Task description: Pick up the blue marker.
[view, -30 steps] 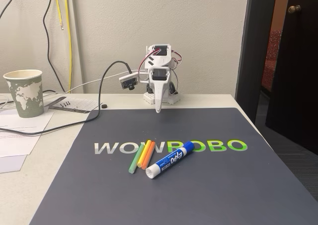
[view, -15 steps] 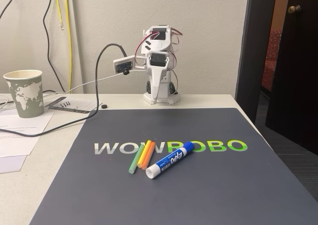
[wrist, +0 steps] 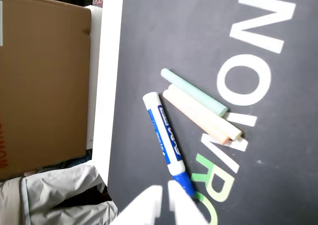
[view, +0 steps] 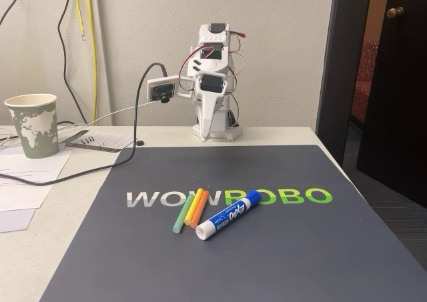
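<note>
The blue marker [view: 229,215] lies on the dark mat [view: 280,249], a white barrel with a blue EXPO label, its blue cap pointing to the back right. Thin green [view: 181,215], yellow [view: 193,209] and orange [view: 200,209] sticks lie just left of it. My gripper [view: 207,133] hangs at the back of the table near the arm's base, far from the marker, pointing more forward than down. In the wrist view the marker [wrist: 165,138] lies below the pale sticks [wrist: 198,108], and my gripper [wrist: 165,199] shows two white tips close together with nothing between them.
A paper cup [view: 32,124] stands at the left on loose papers [view: 30,182], with a black cable [view: 80,172] running across them. A dark doorway [view: 380,82] is at the right. The wrist view has a cardboard box [wrist: 44,81] beyond the white table edge [wrist: 110,86].
The arm has folded up and back: the gripper tip left the mat's far edge and now hangs closer to the base, and the wrist camera rose. The marker and sticks have not moved.
</note>
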{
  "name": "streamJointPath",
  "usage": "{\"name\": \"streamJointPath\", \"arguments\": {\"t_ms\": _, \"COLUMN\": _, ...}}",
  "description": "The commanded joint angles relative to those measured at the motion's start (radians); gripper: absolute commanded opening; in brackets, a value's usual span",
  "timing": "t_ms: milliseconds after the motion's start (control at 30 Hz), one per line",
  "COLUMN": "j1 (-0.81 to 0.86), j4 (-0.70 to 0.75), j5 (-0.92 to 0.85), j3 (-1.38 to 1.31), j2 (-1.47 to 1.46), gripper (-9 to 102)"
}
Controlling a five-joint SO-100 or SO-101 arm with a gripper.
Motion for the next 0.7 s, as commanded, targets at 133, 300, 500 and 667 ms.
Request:
{"name": "streamJointPath", "arguments": {"t_ms": 133, "j1": -0.051, "j4": 0.115, "j5": 0.006, "j3": -0.236, "j2": -0.167, "gripper": 0}}
{"name": "streamJointPath", "arguments": {"t_ms": 300, "j1": -0.067, "j4": 0.155, "j5": 0.034, "j3": -0.328, "j2": -0.267, "gripper": 0}}
{"name": "streamJointPath", "arguments": {"t_ms": 500, "j1": -0.069, "j4": 0.336, "j5": 0.100, "j3": -0.523, "j2": -0.385, "gripper": 0}}
{"name": "streamJointPath", "arguments": {"t_ms": 667, "j1": -0.077, "j4": 0.425, "j5": 0.100, "j3": -0.641, "j2": -0.472, "gripper": 0}}
